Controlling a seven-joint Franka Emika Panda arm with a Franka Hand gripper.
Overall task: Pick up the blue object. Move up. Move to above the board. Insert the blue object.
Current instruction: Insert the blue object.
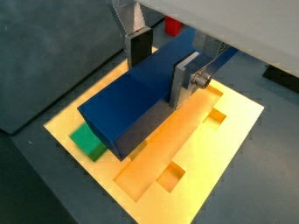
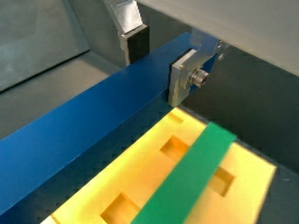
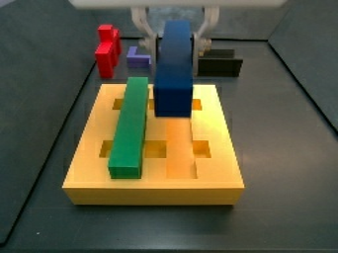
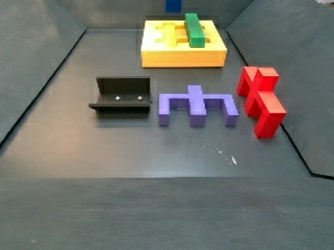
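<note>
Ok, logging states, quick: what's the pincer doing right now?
Pincer: closed on the blue bar, held above the board.

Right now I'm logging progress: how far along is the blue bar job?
Picked up and lifted: the claw is shut on the blue bar, which hangs tilted above the yellow board. In hand: positioning over the board, beside the seated green bar. Left: lowering it into an open groove and letting go.

The long dark-blue blue object (image 3: 173,69) hangs tilted between the gripper (image 3: 173,38) fingers (image 1: 186,76), its lower end clear above the board (image 3: 219,158), a flat yellow grooved block with square cut-outs lying flat.
</note>
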